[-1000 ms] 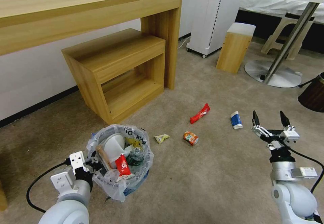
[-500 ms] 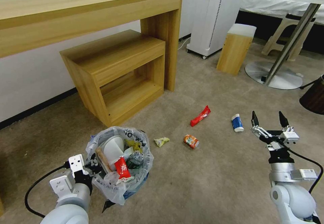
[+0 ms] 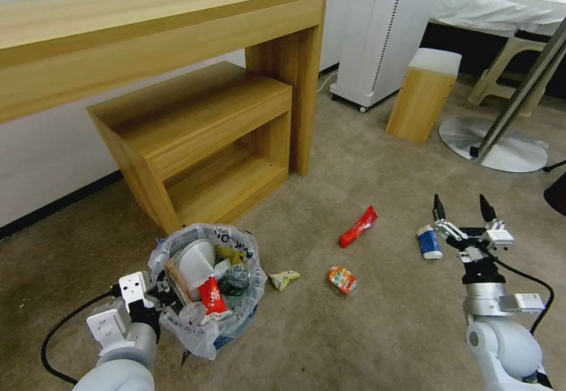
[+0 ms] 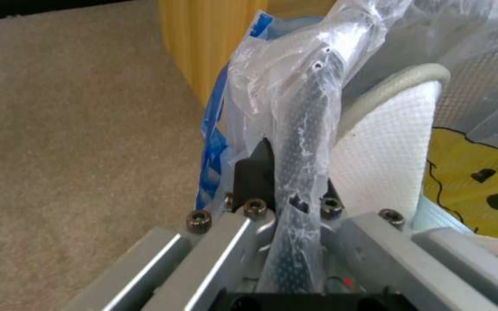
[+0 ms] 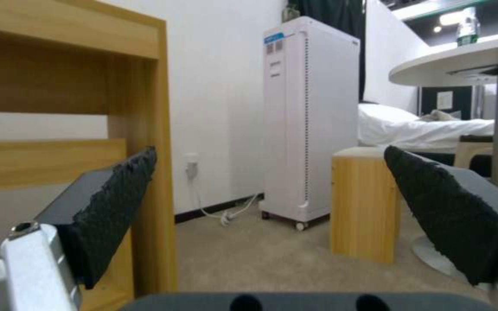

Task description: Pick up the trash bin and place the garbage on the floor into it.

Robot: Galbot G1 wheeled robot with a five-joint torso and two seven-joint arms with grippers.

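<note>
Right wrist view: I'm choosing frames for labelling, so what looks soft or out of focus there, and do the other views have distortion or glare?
Right wrist view: the near end effector pads are soft, the room sharper. Head view: wide-angle bending of the desk. Left wrist view: highlights on the trash bin liner.

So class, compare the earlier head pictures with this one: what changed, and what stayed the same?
The whole view shifted, so the camera moved with the robot and the litter itself did not. The left pincer stays shut on the bin rim. The right pincer stays open, above the carpet beside the cup.
</note>
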